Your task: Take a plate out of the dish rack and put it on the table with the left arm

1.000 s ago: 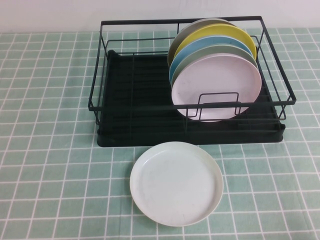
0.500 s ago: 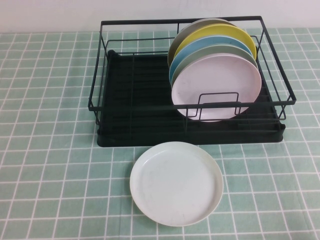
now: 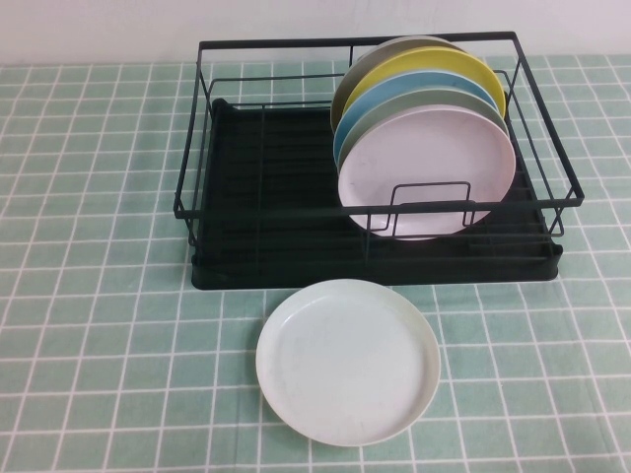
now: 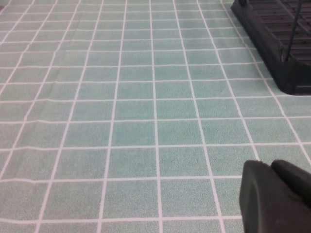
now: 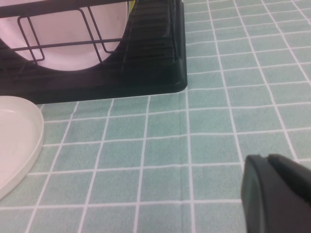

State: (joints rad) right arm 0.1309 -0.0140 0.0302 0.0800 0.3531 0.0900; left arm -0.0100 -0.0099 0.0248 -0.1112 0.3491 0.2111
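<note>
The white mint-tinted plate (image 3: pixel 347 361) lies flat on the teal tiled table (image 3: pixel 99 296), just in front of the black dish rack (image 3: pixel 266 227). Its edge also shows in the right wrist view (image 5: pixel 14 145). Neither arm shows in the high view. My left gripper (image 4: pixel 269 166) hangs shut and empty over bare tiles, with a corner of the rack (image 4: pixel 286 43) off to one side. My right gripper (image 5: pixel 266 158) is shut and empty over tiles, near the rack's front corner (image 5: pixel 155 73).
Several plates stand upright in the right half of the rack: a pale pink one (image 3: pixel 424 168) in front, then grey-green (image 3: pixel 471 103), blue (image 3: pixel 394 99), yellow (image 3: pixel 434 64) and a further one behind. The rack's left half holds nothing.
</note>
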